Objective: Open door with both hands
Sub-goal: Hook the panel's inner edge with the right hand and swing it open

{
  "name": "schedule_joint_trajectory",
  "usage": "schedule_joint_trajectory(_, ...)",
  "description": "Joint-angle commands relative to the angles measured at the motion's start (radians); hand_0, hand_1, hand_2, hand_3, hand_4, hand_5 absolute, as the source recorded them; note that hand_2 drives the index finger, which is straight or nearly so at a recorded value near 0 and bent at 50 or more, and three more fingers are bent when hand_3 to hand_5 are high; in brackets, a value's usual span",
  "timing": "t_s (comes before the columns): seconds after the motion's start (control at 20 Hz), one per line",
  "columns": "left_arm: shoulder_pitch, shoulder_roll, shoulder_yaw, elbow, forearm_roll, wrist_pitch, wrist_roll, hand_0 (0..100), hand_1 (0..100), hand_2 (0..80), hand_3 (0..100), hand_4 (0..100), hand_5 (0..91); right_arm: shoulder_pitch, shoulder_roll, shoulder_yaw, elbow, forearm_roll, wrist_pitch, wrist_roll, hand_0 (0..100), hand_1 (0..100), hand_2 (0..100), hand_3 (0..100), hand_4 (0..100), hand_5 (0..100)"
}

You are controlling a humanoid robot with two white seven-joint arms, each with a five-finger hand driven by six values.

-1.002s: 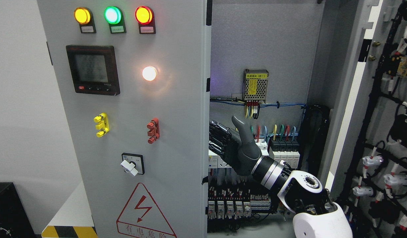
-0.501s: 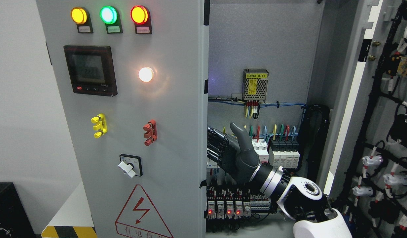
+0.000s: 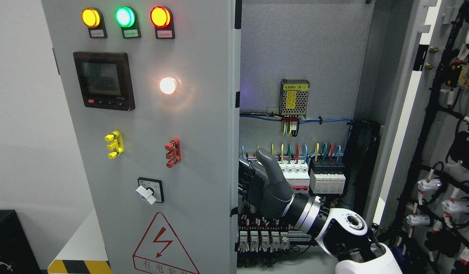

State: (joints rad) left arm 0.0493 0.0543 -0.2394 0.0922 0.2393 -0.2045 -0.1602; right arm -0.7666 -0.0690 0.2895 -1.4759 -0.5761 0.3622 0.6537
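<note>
My right hand [image 3: 267, 186] comes up from the lower right of the frame, reaching into the open cabinet just past the inner edge of the left door [image 3: 154, 152]. My fingers [image 3: 246, 182] are stretched out together toward that door edge, thumb raised, and they hold nothing; whether they touch the edge I cannot tell. The left door fills the left half of the frame, its front carrying three lit lamps [image 3: 124, 17] at the top, a dark meter [image 3: 102, 80], and a rotary switch [image 3: 149, 190]. The right door [image 3: 440, 125] hangs swung open at the far right. Behind my hand sits a row of breakers [image 3: 326, 177].
</note>
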Motion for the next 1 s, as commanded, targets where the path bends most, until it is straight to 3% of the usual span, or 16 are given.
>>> schedule_joint_trajectory(0.0,0.001,-0.001,0.0,0.0,0.0,-0.001,-0.001,0,0,0.0,0,0,0.0,0.001,-0.008,0.074,-0.041,-0.04,0.004,0.0,0,0,0,0,0,0)
schedule_joint_trajectory(0.45,-0.005,0.002,0.0,0.006,0.0,0.0,-0.001,0,0,0.0,0,0,0.0,0.003,-0.008,0.092,-0.101,-0.136,0.035,0.0,0,0,0,0,0,0)
schedule_joint_trajectory(0.95,-0.006,-0.001,-0.001,0.004,-0.002,0.0,-0.001,0,0,0.0,0,0,0.0,0.036,-0.003,0.158,-0.202,-0.137,0.055,0.0,0,0,0,0,0,0)
